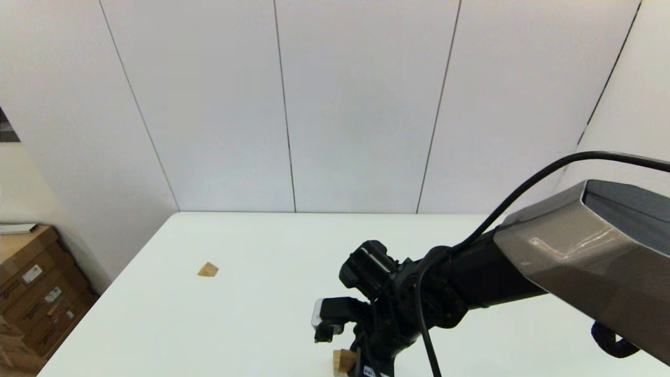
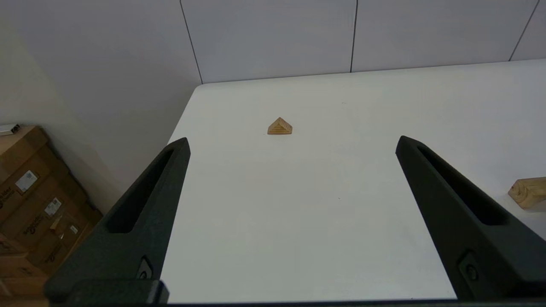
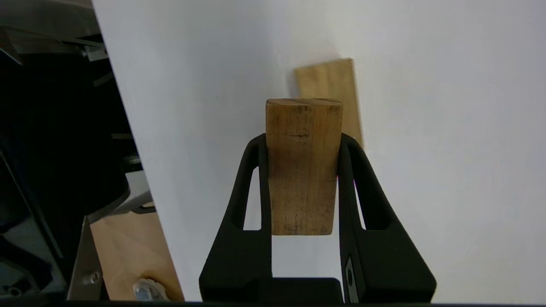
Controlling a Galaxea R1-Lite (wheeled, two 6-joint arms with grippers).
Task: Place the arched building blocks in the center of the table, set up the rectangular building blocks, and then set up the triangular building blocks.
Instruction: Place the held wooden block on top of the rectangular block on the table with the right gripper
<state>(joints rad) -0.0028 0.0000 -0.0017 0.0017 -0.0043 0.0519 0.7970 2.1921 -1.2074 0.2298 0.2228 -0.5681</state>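
My right gripper (image 3: 303, 140) is shut on a tan-brown solid bar, the rectangular block (image 3: 303, 170), held on end above the table (image 1: 251, 314) near its front edge. Just beyond it a paler tan oblong block (image 3: 330, 89) lies flat; it looks like the arched block, though its cut-out does not show. One wooden block end (image 1: 344, 361) shows beside the right wrist in the head view and at the edge of the left wrist view (image 2: 529, 192). The small triangular block (image 1: 208, 269) (image 2: 280, 126) sits alone at the left. My left gripper (image 2: 292, 143) is open, well short of the triangle.
Stacked cardboard boxes (image 1: 31, 298) (image 2: 30, 200) stand on the floor off the table's left edge. White wall panels close the far side. The right arm's grey link (image 1: 591, 256) and its cable cross the right half of the head view.
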